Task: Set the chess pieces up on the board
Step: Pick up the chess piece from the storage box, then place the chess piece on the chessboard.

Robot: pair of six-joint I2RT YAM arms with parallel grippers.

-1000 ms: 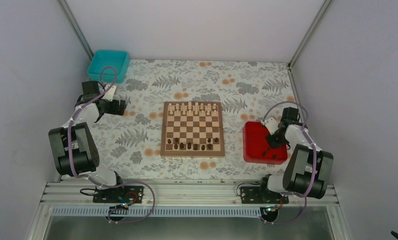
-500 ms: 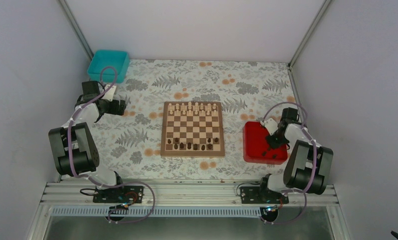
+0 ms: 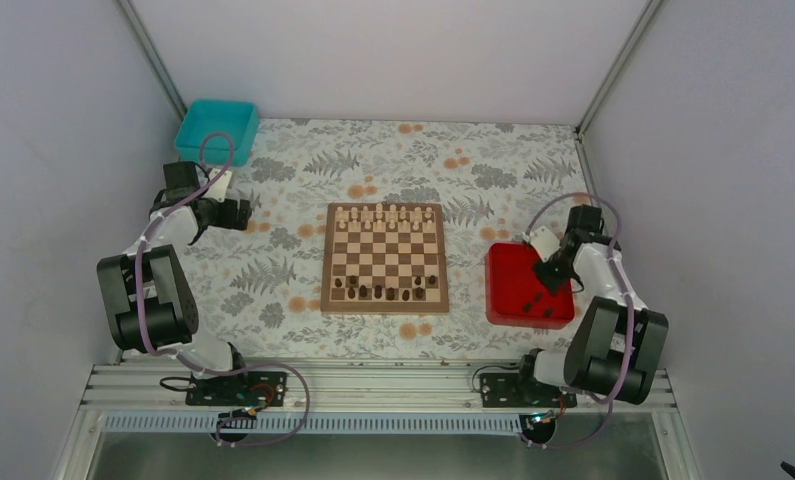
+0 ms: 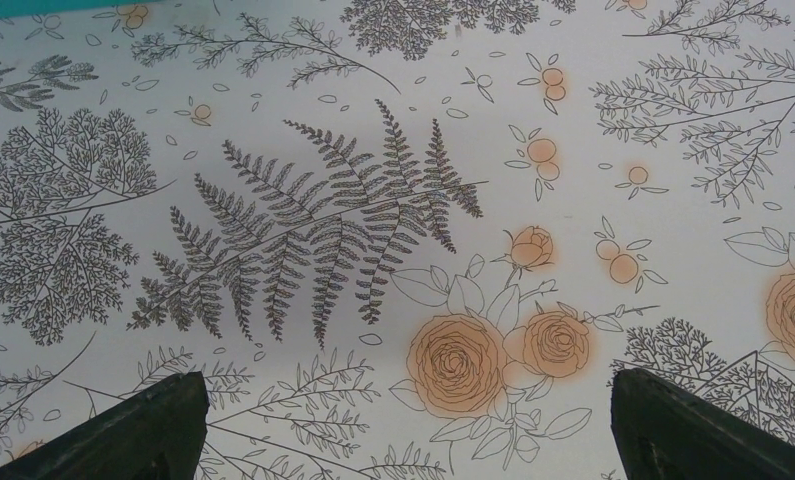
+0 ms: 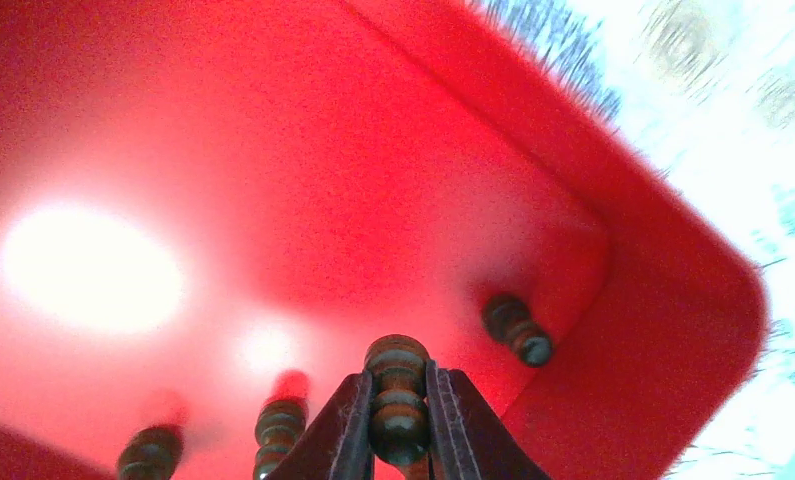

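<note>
The wooden board (image 3: 384,258) lies mid-table with several dark chess pieces (image 3: 378,292) along its near rows and pale pieces along its far rows. My right gripper (image 3: 550,277) is over the red tray (image 3: 503,290), shut on a dark chess piece (image 5: 398,398) just above the tray floor. More dark pieces lie in the tray (image 5: 518,328), (image 5: 276,425), (image 5: 149,453). My left gripper (image 3: 241,214) hovers far left over the patterned cloth, open and empty; its fingertips (image 4: 163,425) stand wide apart.
A teal bin (image 3: 216,131) sits at the far left corner. The red tray's wall (image 5: 673,330) rises close to the right of the held piece. Enclosure walls stand close on both sides.
My right arm has risen slightly over the red tray. The left arm has not moved.
</note>
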